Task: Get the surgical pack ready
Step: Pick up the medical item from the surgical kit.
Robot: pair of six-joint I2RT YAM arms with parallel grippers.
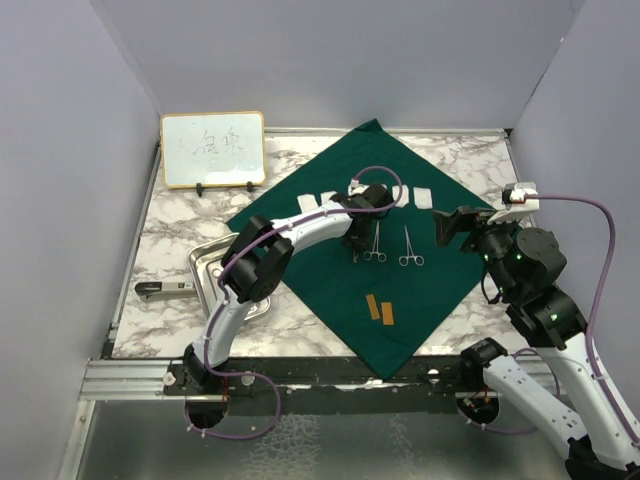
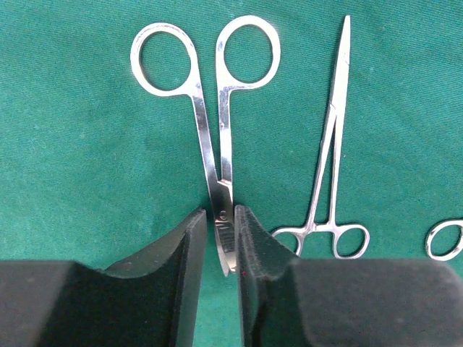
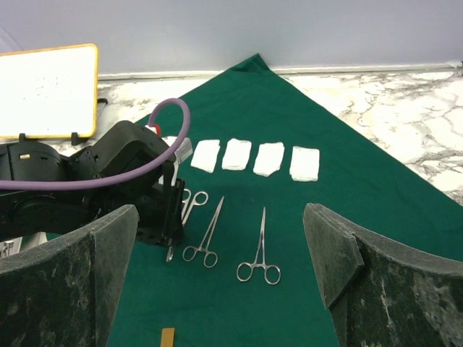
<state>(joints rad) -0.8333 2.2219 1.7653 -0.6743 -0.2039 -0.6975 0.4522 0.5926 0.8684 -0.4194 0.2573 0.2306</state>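
Observation:
The dark green drape lies spread as a diamond on the marble table. On it lie a row of white gauze squares, silver scissors and two clamps. My left gripper is down on the drape with its pads pressed to both sides of the scissors at the pivot; the ring handles point away from it. The scissors still rest on the cloth. My right gripper hovers wide open over the drape's right side, holding nothing. The steel tray sits left of the drape, partly hidden by the left arm.
A wood-framed whiteboard stands at the back left. Two small brown strips lie on the near part of the drape. A dark-and-white tool lies left of the tray. Grey walls enclose the table on three sides.

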